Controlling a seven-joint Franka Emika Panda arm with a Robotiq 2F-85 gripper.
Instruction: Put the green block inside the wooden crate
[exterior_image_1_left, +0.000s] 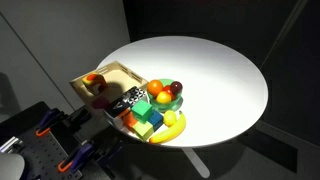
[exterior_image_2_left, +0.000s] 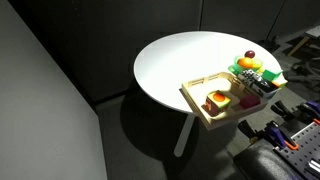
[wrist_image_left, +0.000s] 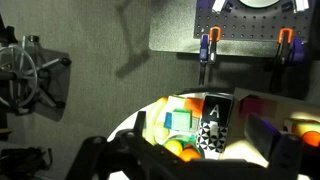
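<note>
The green block (exterior_image_1_left: 143, 110) sits on other blocks on the round white table near its edge, between the wooden crate (exterior_image_1_left: 88, 76) and a yellow banana (exterior_image_1_left: 170, 128). It touches a blue block (exterior_image_1_left: 153, 121). In an exterior view the green block (exterior_image_2_left: 272, 77) lies just past the crate (exterior_image_2_left: 200, 113). The crate holds red and orange items. In the wrist view my gripper (wrist_image_left: 200, 135) is open and empty, high above the table. The green block (wrist_image_left: 180, 119) shows between its dark fingers, and the crate (wrist_image_left: 300, 110) is at the right. The gripper does not show in either exterior view.
A black box with an "A" and a checker pattern (wrist_image_left: 213, 125) stands next to the green block. A bowl of fruit (exterior_image_1_left: 166, 93) sits behind the blocks. Orange clamps (wrist_image_left: 205, 45) grip the bench edge beside the table (exterior_image_1_left: 220, 70).
</note>
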